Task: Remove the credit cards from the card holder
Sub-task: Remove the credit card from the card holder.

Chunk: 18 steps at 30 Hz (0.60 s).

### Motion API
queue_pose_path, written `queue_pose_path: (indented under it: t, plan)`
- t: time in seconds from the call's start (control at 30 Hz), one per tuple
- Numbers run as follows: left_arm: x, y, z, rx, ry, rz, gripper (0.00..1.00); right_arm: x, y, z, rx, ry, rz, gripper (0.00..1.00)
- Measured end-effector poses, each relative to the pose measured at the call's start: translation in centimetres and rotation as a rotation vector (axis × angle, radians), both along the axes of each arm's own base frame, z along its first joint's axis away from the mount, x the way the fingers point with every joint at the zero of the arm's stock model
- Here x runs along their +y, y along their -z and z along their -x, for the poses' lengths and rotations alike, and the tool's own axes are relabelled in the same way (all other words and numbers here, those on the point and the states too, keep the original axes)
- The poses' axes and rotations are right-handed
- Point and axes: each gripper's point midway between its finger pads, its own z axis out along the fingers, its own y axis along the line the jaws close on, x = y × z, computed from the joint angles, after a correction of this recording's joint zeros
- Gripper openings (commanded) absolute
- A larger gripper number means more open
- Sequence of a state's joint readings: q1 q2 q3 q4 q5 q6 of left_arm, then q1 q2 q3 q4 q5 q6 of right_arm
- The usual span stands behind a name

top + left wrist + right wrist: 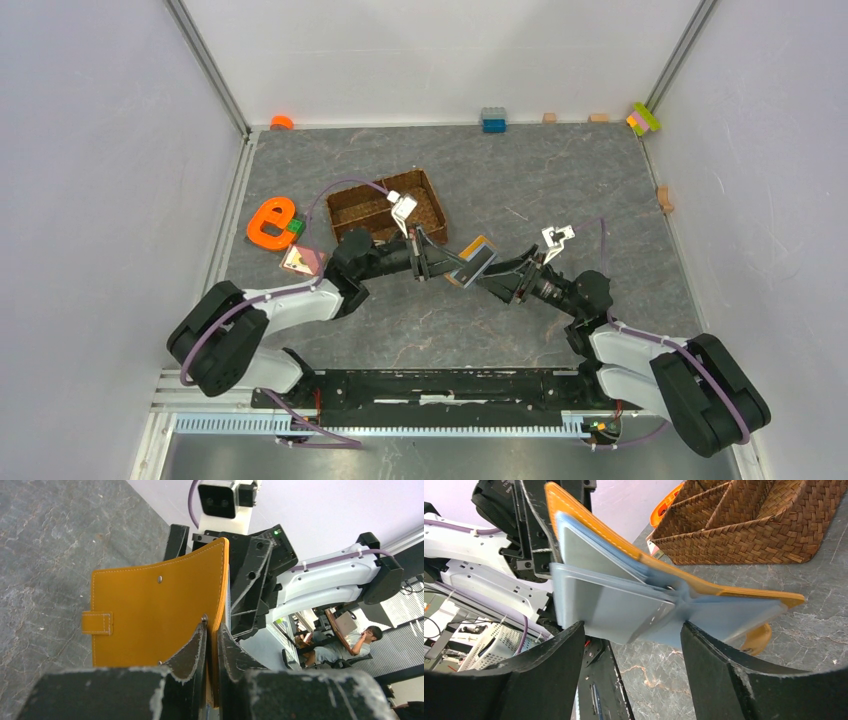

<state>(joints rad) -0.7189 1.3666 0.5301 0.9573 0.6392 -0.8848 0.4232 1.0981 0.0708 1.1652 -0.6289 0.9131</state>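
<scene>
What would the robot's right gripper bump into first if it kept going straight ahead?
The card holder: its pale blue inside sits right ahead of the open right gripper, held up by the left gripper. It looks very close, though depth is hard to judge.

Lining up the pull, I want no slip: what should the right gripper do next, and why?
Probably close the right gripper on the pale blue sleeve pages of the card holder. Its jaws stand open either side of those pages, while the left gripper is clamped on the holder's orange cover, holding it spread.
</scene>
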Motion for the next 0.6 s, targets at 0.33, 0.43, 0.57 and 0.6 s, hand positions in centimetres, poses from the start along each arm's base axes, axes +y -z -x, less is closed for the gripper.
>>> queue_pose_path:
  t: [0.33, 0.43, 0.57, 0.6]
  plan:
    - [-0.5, 0.9, -0.5, 0.023, -0.001, -0.021, 0.02, 0.0, -0.3, 0.1, 0.003, -0.003, -0.012, 0.88]
    - [-0.6, 1.0, -0.4, 0.028, 0.002, -0.026, 0.02, 0.0, -0.4, 0.1, -0.001, -0.004, -0.016, 0.88]
    - [-1.0, 0.9, -0.1, 0.026, 0.015, -0.032, 0.02, 0.0, -0.4, 0.1, -0.003, -0.005, -0.017, 0.71]
    - [-1.1, 0.9, 0.0, 0.023, 0.019, -0.032, 0.02, 0.0, -0.4, 0.1, -0.002, -0.005, -0.017, 0.65]
